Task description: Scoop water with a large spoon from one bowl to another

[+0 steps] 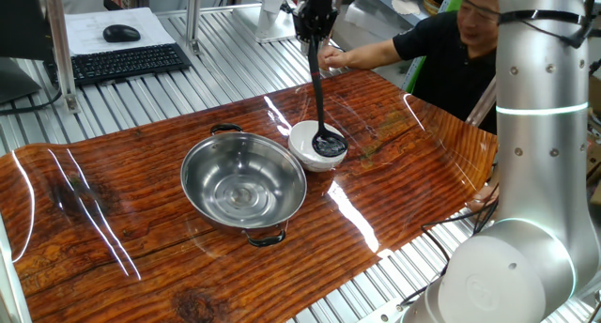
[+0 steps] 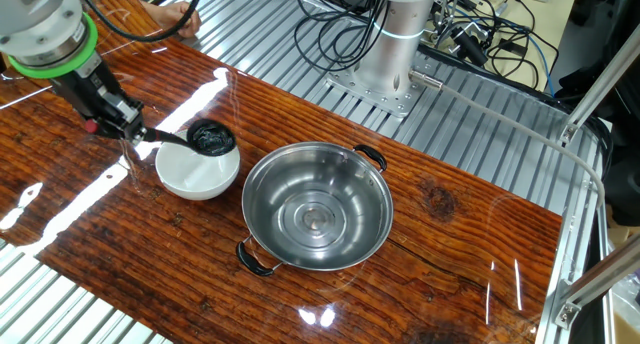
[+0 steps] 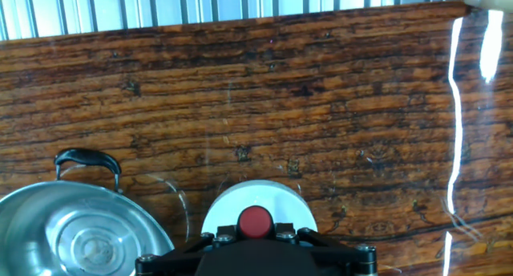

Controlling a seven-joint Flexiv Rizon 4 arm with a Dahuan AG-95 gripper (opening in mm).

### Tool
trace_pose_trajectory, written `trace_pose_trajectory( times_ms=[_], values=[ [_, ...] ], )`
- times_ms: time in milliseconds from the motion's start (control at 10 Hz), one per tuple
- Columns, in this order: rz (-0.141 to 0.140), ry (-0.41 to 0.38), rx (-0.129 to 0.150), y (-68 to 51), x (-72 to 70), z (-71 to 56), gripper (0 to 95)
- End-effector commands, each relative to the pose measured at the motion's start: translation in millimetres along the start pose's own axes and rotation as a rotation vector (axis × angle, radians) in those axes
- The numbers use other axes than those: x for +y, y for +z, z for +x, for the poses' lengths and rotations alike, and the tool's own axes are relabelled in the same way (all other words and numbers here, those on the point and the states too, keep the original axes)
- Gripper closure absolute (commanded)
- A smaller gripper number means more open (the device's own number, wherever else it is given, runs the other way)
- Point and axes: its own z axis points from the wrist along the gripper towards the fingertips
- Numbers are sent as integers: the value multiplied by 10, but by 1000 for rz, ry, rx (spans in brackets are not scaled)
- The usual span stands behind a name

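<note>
The steel bowl stands mid-table; it also shows in the other fixed view and at the lower left of the hand view. The small white bowl stands just beside it. My gripper is shut on the handle of the black ladle. The ladle's cup sits over the white bowl, at its rim, tilted. I cannot make out water in either bowl. In the hand view the gripper body hides the fingers and the ladle.
A person sits at the far side with a hand on the table edge. The robot base and cables stand behind the table. A keyboard and mouse lie off the table.
</note>
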Motion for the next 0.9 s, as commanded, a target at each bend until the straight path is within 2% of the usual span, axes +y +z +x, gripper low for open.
trace_pose_trajectory(
  times_ms=[100,300,600,700,800,900],
  values=[
    [6,3,-38,13,17,-9,950],
    [12,1,-71,16,23,-20,950],
    [43,-11,-78,15,22,-22,950],
    [115,-5,-66,12,42,-20,950],
    [137,-8,-65,17,64,-20,950],
    [147,-2,-64,21,69,-20,950]
  ],
)
